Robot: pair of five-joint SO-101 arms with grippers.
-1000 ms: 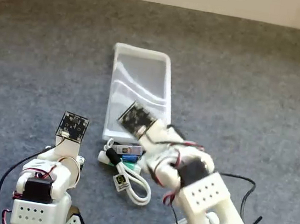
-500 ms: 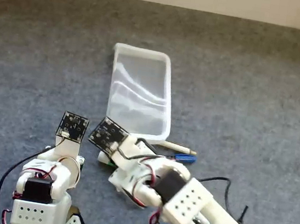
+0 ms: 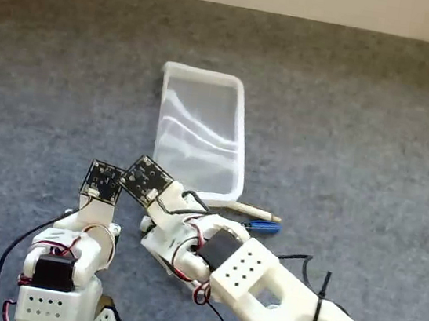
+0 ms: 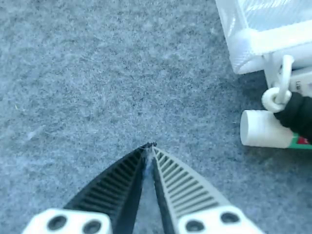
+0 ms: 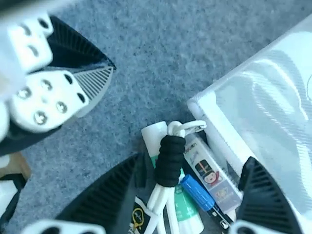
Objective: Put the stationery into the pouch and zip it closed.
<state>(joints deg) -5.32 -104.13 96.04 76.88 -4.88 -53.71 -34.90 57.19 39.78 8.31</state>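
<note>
Several bits of stationery (image 5: 181, 195) to pick up, heaped on the gray carpet (image 3: 364, 109) and touching the near end of the clear pouch (image 3: 205, 112): a white tube (image 5: 152, 134), a black grip (image 5: 170, 153) on a white cord (image 5: 155, 204), a blue pen (image 5: 197, 192), a small flat packet (image 5: 208, 171). Right gripper (image 5: 194, 165) wide open right over the heap, one jaw on each side. Left gripper (image 4: 148, 146) pinched together with nothing inside, tips over bare carpet near the pouch corner.

Best to take one thing only. Go straight down over the black grip. Squeeze slowly, then lift gently. Watch for the cord dragging other bits along. Steer clear of the pouch wall.
</note>
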